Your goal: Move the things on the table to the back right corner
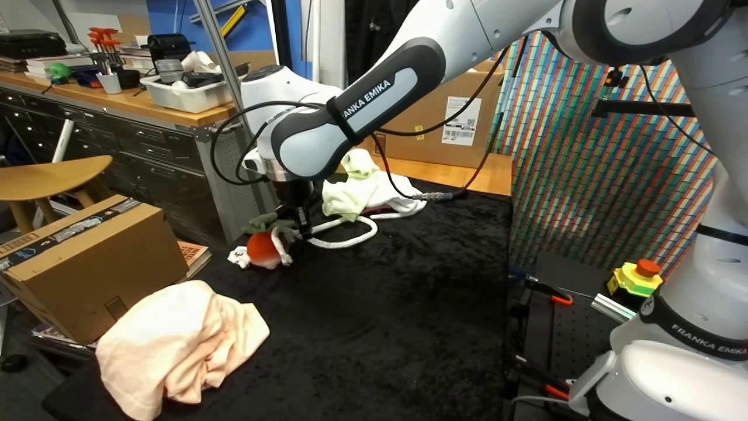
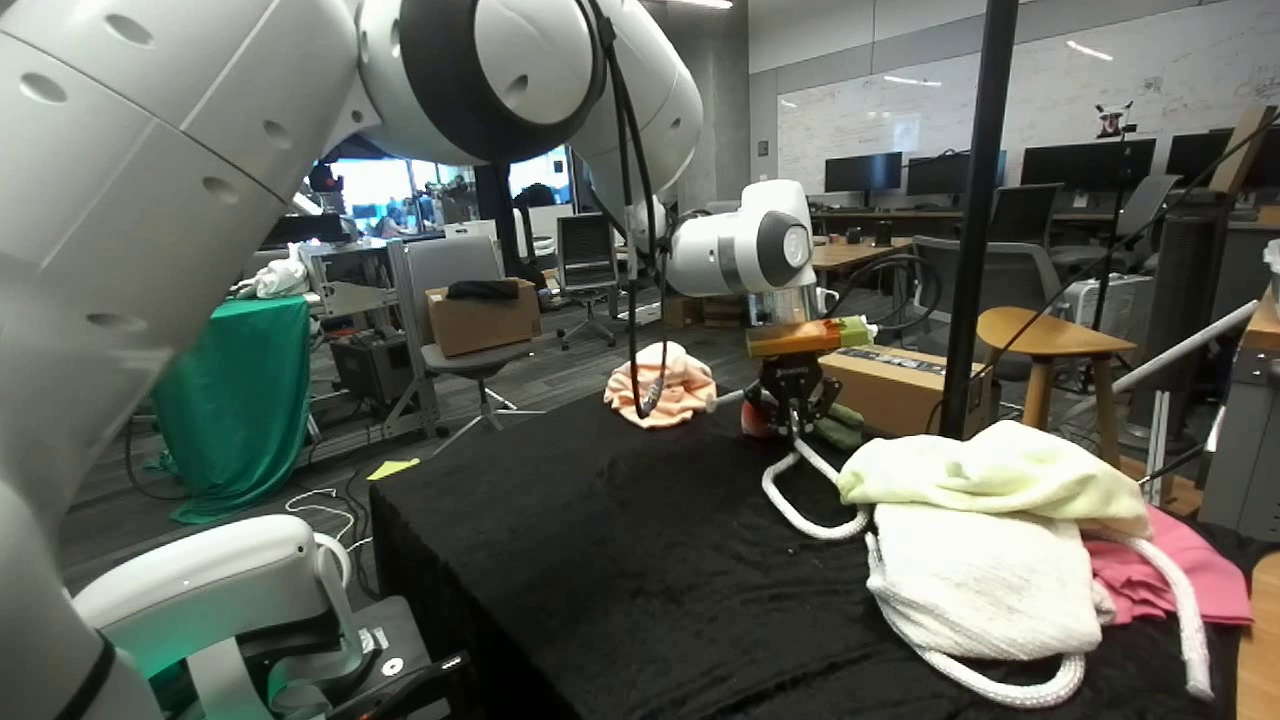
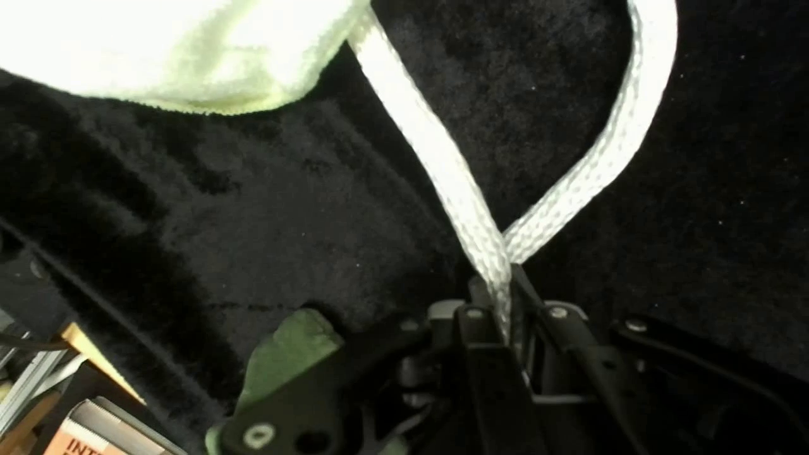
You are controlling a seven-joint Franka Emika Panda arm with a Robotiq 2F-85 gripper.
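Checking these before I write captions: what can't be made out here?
Pink cloth and rope, in an exterior view: partly hidden by pale cloths.
Round red thing, in an exterior view: partly hidden behind the claw.
Title of the book, wrist view: cut off by the bottom edge.

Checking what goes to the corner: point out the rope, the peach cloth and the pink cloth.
Rope (image 3: 435, 151), in the wrist view: its straighter stretch.
Peach cloth (image 1: 178, 339), in an exterior view: middle of its heap.
Pink cloth (image 2: 1128, 578), in an exterior view: an uncovered part.

Blk tbl (image 1: 380, 327) w/ peach cloth (image 1: 181, 345), pink cloth (image 2: 1165, 575), wht cloth (image 2: 985, 580), rope (image 3: 436, 155), red obj (image 1: 261, 248)
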